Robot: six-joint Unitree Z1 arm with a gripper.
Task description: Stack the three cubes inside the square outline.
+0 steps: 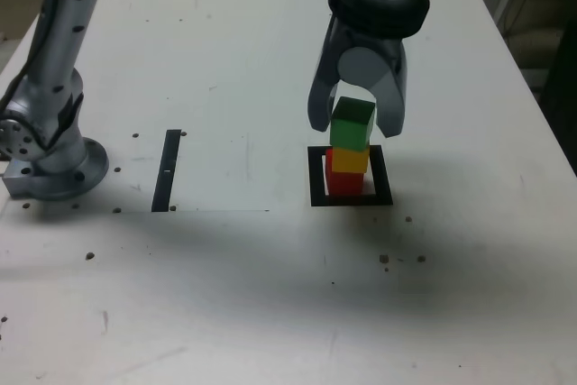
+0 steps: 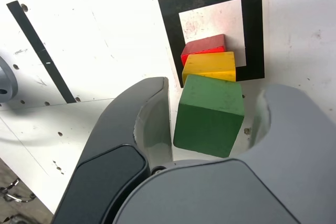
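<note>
Green cube [image 1: 352, 123] sits atop yellow [image 1: 350, 160] and red [image 1: 343, 181] inside the square outline [image 1: 316, 178], claw [image 1: 357, 122] parted around it, clear gaps showing — next, lift straight up without nudging!

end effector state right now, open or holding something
End effector: open, jaws standing either side of the green matte cube, a gap visible on each side in the wrist view; it holds nothing.

Exterior view high, facing table [image 1: 270, 295], wrist view close above (both share stack [image 1: 350, 152]).
</note>
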